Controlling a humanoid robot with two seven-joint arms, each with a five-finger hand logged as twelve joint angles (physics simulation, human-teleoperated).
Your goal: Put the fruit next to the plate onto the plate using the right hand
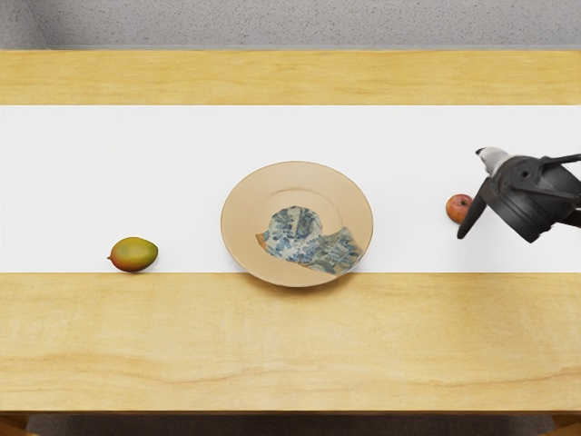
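A tan plate (243, 204) with a blue-patterned patch in its middle sits at the table's centre. To its right lies a small red apple (457, 206) on the white runner. My right hand (481, 195) comes in from the right edge, just beside the apple on its right; one dark finger (471, 221) points down along the apple's side and a pale fingertip sticks up. The fingers are spread and hold nothing. A red-green mango (133, 254) lies far left of the plate. The left arm is out of view.
A white runner (109, 173) crosses the wooden table (272, 345) from left to right. Bare wood strips run along the front and back of it.
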